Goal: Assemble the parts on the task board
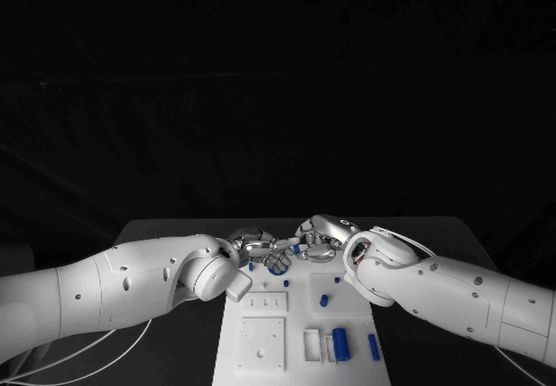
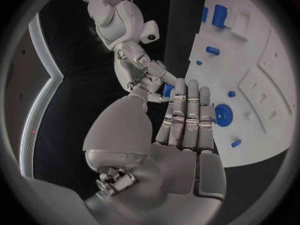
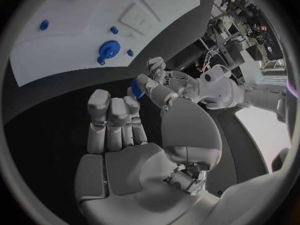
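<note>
The white task board (image 1: 296,322) lies lengthwise on the black table. Both hands meet above its far end. My left hand (image 1: 257,246) and my right hand (image 1: 320,236) each have fingertips on one small blue part (image 1: 296,249) held between them. In the left wrist view the blue part (image 2: 167,90) sits between my left thumb and fingers (image 2: 187,110), with the right hand (image 2: 145,70) touching it. In the right wrist view the part (image 3: 137,88) lies against the left hand (image 3: 159,80). A blue gear (image 1: 277,270) stands in the board.
Several loose blue parts lie on the board: a small one (image 1: 323,300) at mid-board and two long ones (image 1: 340,340) (image 1: 373,346) near the front beside white blocks (image 1: 312,344). Raised white panels (image 1: 264,302) sit on the board's left half.
</note>
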Available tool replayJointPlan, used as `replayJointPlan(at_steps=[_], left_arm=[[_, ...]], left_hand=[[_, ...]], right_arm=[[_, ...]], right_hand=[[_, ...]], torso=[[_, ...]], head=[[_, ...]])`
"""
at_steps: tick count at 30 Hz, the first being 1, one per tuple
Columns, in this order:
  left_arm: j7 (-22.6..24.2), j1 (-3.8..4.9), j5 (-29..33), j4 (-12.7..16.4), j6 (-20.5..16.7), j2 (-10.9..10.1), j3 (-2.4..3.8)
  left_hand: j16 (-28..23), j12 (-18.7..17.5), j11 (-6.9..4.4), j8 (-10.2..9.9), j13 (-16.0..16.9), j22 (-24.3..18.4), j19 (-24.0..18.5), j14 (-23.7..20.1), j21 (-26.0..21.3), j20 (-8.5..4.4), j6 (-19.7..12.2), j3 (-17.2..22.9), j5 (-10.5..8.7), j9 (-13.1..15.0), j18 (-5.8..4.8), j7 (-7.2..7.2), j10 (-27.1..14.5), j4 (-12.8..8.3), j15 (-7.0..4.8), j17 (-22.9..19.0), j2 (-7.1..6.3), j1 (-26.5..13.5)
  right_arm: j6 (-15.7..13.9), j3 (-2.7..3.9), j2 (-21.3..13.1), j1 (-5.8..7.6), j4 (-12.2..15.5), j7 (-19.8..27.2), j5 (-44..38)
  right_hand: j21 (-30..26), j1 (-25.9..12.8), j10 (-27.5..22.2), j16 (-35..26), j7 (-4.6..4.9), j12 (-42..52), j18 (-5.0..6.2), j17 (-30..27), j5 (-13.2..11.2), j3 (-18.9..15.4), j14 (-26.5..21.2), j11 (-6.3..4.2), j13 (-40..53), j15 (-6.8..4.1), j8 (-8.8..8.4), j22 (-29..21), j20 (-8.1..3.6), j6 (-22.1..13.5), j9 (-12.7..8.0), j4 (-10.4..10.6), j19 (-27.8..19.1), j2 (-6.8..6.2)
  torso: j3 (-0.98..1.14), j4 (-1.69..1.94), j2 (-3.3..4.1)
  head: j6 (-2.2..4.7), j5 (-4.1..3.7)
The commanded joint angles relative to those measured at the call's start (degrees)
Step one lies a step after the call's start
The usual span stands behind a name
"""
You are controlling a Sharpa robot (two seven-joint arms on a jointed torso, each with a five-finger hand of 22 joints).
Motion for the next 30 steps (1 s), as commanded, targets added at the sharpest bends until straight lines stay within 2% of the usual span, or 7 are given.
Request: replayJointPlan(at_steps=[1, 9, 19, 30], left_arm=[[-0.22, 0.06, -0.8, 0.3, 0.01, -0.04, 0.03], [-0.21, 0.06, -0.76, 0.32, 0.06, -0.1, 0.03], [-0.85, 0.03, -0.71, 0.78, 1.18, -0.01, 0.0], [-0.87, 0.01, -0.71, 0.75, 1.05, -0.06, -0.02]], left_hand=[[0.34, -0.1, -0.2, 0.37, 0.07, 0.09, -0.18, 0.23, 0.29, -0.12, 0.41, 0.37, 0.4, 0.04, 0.6, 0.04, 0.15, 0.06, -0.28, 0.06, 0.56, -0.23], [0.42, -0.09, -0.22, 0.29, 0.2, 0.09, -0.17, 0.24, 0.35, -0.2, 0.44, 0.75, 0.52, 0.05, 0.63, 0.01, 0.13, -0.05, -0.34, 0.07, 0.89, 0.08], [0.44, -0.16, -0.1, 0.04, 0.41, 0.1, -0.35, 0.05, 0.39, -0.19, 0.28, 0.97, 0.6, 0.03, 0.55, 0.1, -0.08, -0.14, -0.3, 0.04, 1.38, 1.17], [0.44, -0.19, -0.04, -0.06, 0.52, 0.12, -0.43, -0.06, 0.43, -0.16, 0.21, 0.9, 0.61, 0.04, 0.52, 0.16, -0.18, -0.14, -0.25, 0.02, 1.42, 1.7]], right_arm=[[1.53, -0.02, -0.13, -0.06, 0.47, -0.22, -1.39], [1.74, -0.08, -0.18, -0.11, 0.85, -0.21, -1.42], [1.66, -0.09, -0.35, -0.12, 1.21, -0.21, -1.47], [1.96, -0.12, -0.16, -0.12, 1.91, -0.23, -1.68]], right_hand=[[-0.12, -0.74, 0.41, -0.1, 2.18, -0.03, 3.21, 0.05, 0.22, -0.07, 0.12, -0.01, -0.06, -0.34, 0.2, 0.46, -0.45, 2.5, 1.82, 0.37, 0.04, 0.02], [-0.13, -0.78, 0.42, -0.11, 2.18, -0.03, 3.21, 0.06, 0.26, -0.08, 0.13, -0.01, -0.06, -0.34, 0.18, 0.46, -0.46, 2.5, 1.83, 0.38, 0.06, -0.01], [-0.14, -0.82, 0.43, -0.11, 2.18, -0.04, 3.21, 0.08, 0.3, -0.1, 0.14, -0.02, -0.06, -0.34, 0.16, 0.46, -0.47, 2.5, 1.86, 0.41, 0.09, -0.03], [-0.15, -0.84, 0.44, -0.12, 2.17, -0.04, 3.21, 0.1, 0.35, -0.11, 0.15, -0.02, -0.07, -0.34, 0.14, 0.46, -0.49, 2.52, 1.89, 0.44, 0.11, -0.06]], torso=[[0.01, -0.05, 0.08], [-0.02, -0.07, 0.12], [0.0, 0.14, 0.14], [0.03, -0.07, 0.17]], head=[[0.01, -0.03], [-0.18, -0.04], [-0.22, 0.07], [-0.24, 0.23]])
